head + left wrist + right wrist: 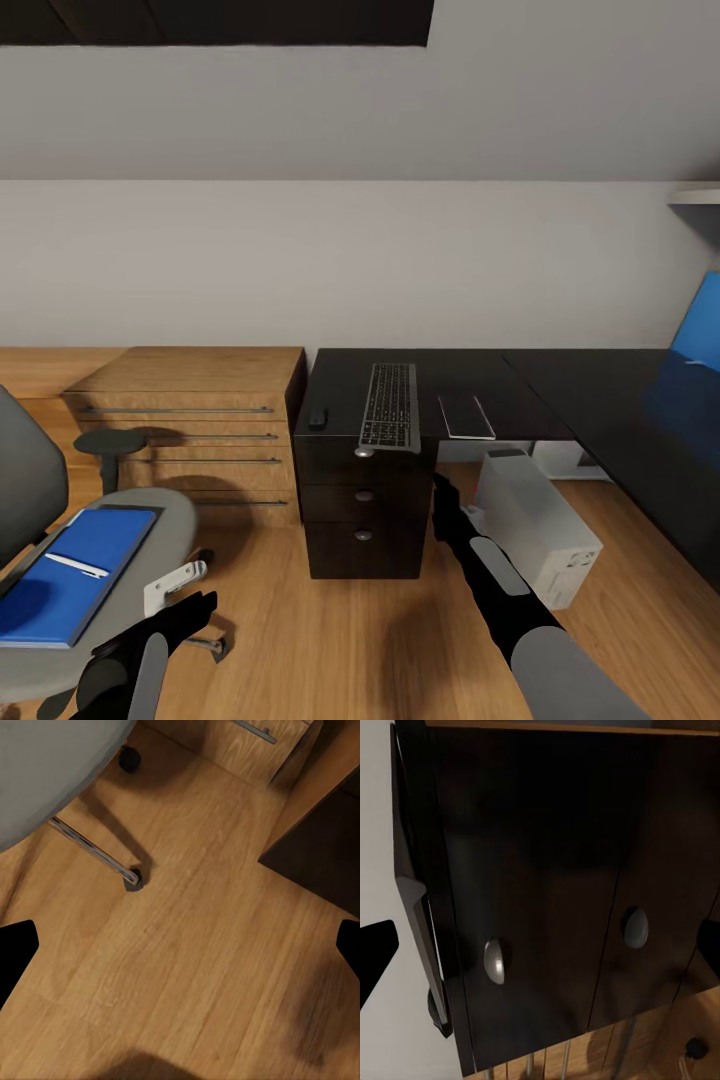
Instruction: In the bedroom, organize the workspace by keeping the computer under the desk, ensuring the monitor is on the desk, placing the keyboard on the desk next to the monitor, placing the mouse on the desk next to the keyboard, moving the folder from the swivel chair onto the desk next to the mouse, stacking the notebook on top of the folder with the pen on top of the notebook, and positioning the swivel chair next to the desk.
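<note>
- Your left gripper [190,607] hangs low beside the swivel chair [150,520], its fingers [16,949] spread wide with nothing between them; its wrist camera looks down on wooden floor [187,945] and a chrome chair leg with its castor [133,877].
- Your right gripper [445,500] reaches toward the drawer block of the desk [560,385], fingers parted wide and empty, the silver knobs [495,960] right ahead of it.
- On the chair seat at your left lies the folder [70,570], with the pen [78,566] resting on top of it.
- Just right of your right arm, the computer [535,525] stands on the floor under the desk's edge.
- Up on the desk, the keyboard [390,405] lies lengthwise over the drawers, its near end at the front edge.
- You have the mouse [318,417] just left of the keyboard, and a flat dark item with a pale edge, probably the notebook [465,415], just right of it.
- Left of the desk stands a wooden dresser [190,420], a narrow gap from its side.
- Farthest, you see the monitor's blue screen at the right edge.
</note>
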